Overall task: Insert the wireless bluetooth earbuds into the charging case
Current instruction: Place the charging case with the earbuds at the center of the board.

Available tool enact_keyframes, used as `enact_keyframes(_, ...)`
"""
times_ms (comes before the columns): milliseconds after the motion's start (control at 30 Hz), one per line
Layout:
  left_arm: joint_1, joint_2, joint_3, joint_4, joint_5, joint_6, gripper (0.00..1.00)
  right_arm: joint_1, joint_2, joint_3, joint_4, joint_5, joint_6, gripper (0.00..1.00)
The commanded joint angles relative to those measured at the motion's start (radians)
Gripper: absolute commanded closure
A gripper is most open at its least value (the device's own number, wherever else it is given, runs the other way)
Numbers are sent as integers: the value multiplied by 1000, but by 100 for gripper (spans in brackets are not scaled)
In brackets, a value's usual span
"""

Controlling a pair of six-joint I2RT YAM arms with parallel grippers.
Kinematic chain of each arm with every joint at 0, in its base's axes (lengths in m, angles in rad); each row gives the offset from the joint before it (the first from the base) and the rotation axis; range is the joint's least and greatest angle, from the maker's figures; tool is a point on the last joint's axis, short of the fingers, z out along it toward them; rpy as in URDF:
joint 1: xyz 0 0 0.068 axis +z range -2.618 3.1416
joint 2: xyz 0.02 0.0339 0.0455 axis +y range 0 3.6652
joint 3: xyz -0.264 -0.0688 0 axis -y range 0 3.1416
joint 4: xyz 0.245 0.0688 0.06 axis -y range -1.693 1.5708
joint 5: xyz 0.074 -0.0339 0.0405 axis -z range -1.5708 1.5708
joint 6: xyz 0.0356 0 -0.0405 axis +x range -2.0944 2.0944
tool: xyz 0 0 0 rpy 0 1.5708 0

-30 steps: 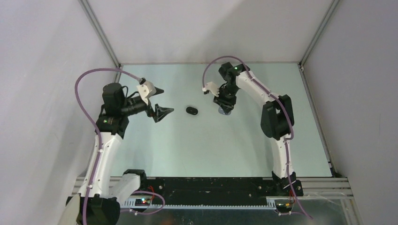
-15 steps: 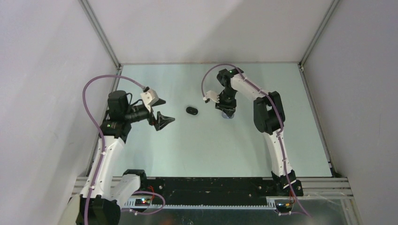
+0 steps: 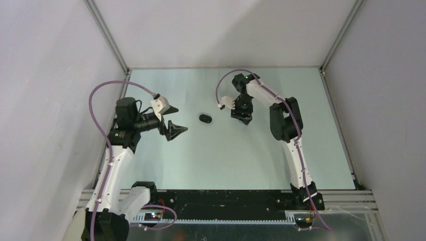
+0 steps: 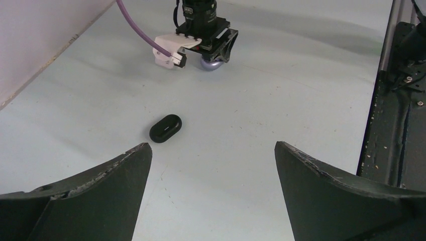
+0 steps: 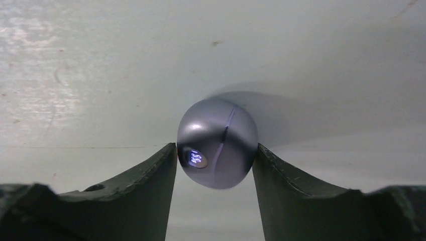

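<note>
Securing step, by the look of it; no loose buds in view.
Left gripper (image 4: 212,150) hangs wide open, empty; black oblong pod (image 4: 166,128) lies alone on table (image 3: 226,160); right gripper (image 5: 216,146) flanks lilac-grey rounded case (image 5: 217,143), fingers against both sides, clamped or loosed I cannot tell; next calls for a firm hold and the lid opened.

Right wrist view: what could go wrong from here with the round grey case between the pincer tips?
1. The grey case is round and glossy, and the right pincer meets only its curved sides. It could squirt out or roll across the table.
2. Its seam looks shut, so it likely needs opening before anything goes in.
3. The left pincer is open and far off, near a black oval piece. It cannot steady a rolling case.
</note>
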Motion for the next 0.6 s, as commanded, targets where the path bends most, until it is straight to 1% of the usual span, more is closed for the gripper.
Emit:
enact_keyframes(0,9,-6,-8,22,31,-9,1,-13,-6,55,65,17,-4,37)
enact_keyframes(133,9,-10,-7,20,34,-9,1,-13,-15,72,72,15,-1,33)
enact_keyframes(200,9,-10,-7,20,34,-9,1,-13,-28,71,70,16,1,28)
enact_keyframes(267,9,-10,-6,20,30,-10,1,-14,-49,72,65,20,3,21)
enact_keyframes(367,9,-11,0,15,16,-13,1,-13,-107,70,50,44,19,3)
enact_keyframes(467,15,-11,16,-3,-19,-24,1,-17,-192,40,79,93,101,1)
enact_keyframes(500,17,-12,31,-18,-30,-36,1,-20,-250,9,108,126,152,1)
enact_keyframes(533,17,-11,54,-24,-68,-48,1,-20,-282,-10,146,151,185,1)
enact_keyframes(567,34,-11,67,-36,-124,-84,1,-23,-357,-56,166,202,249,0)
